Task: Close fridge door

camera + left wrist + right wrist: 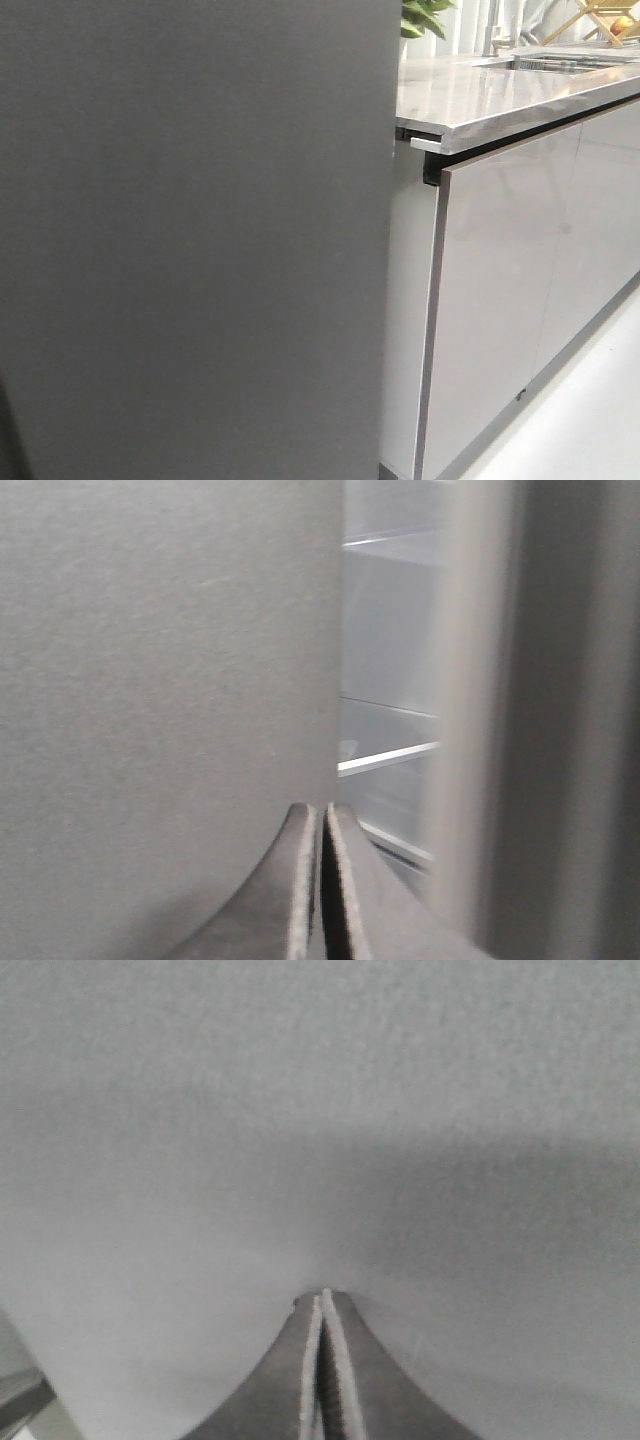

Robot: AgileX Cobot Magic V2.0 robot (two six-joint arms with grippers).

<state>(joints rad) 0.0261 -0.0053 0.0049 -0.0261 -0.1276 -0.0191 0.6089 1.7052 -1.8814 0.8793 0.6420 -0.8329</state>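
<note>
The fridge door fills the left of the front view with its matte dark grey outer face; its edge runs down near the cabinets. Neither gripper shows in the front view. In the left wrist view my left gripper is shut and empty, its tips at the door's edge, with the fridge's pale shelves visible through the gap beside it. In the right wrist view my right gripper is shut and empty, its tips against or very near the door's flat grey face.
Glossy light grey cabinet fronts under a marbled grey countertop stand to the right of the door. A sink and a green plant are at the back. White floor lies at the lower right.
</note>
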